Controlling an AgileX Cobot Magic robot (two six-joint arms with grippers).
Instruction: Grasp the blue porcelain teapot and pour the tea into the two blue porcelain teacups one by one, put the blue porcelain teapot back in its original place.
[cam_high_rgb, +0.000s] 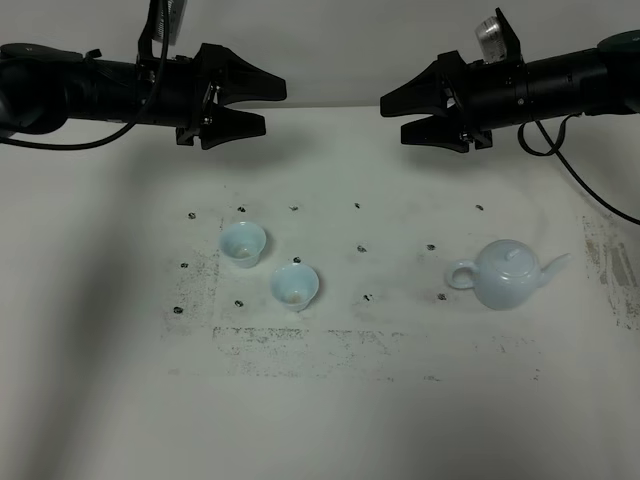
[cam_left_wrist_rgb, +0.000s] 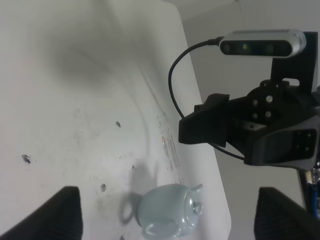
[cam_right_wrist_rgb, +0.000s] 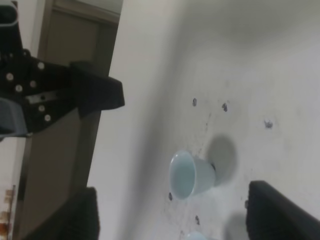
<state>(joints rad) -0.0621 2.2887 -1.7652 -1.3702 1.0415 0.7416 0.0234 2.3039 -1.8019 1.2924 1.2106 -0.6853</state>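
The blue porcelain teapot (cam_high_rgb: 505, 275) stands upright on the right of the white table, lid on, handle to the left and spout to the right. It also shows in the left wrist view as the teapot (cam_left_wrist_rgb: 170, 217). The two blue porcelain teacups (cam_high_rgb: 242, 243) (cam_high_rgb: 294, 285) stand close together left of the middle. One teacup (cam_right_wrist_rgb: 190, 175) is clear in the right wrist view, and only the rim of the other (cam_right_wrist_rgb: 200, 236) shows at the picture's edge. My left gripper (cam_high_rgb: 272, 108) and right gripper (cam_high_rgb: 393, 120) hover high over the table's far edge, facing each other. Both are open and empty.
The white table (cam_high_rgb: 330, 420) carries small dark marks and scuffs around the cups and teapot. A black cable (cam_high_rgb: 575, 170) hangs from the right arm above the table's right side. The table's right edge runs just beyond the teapot's spout.
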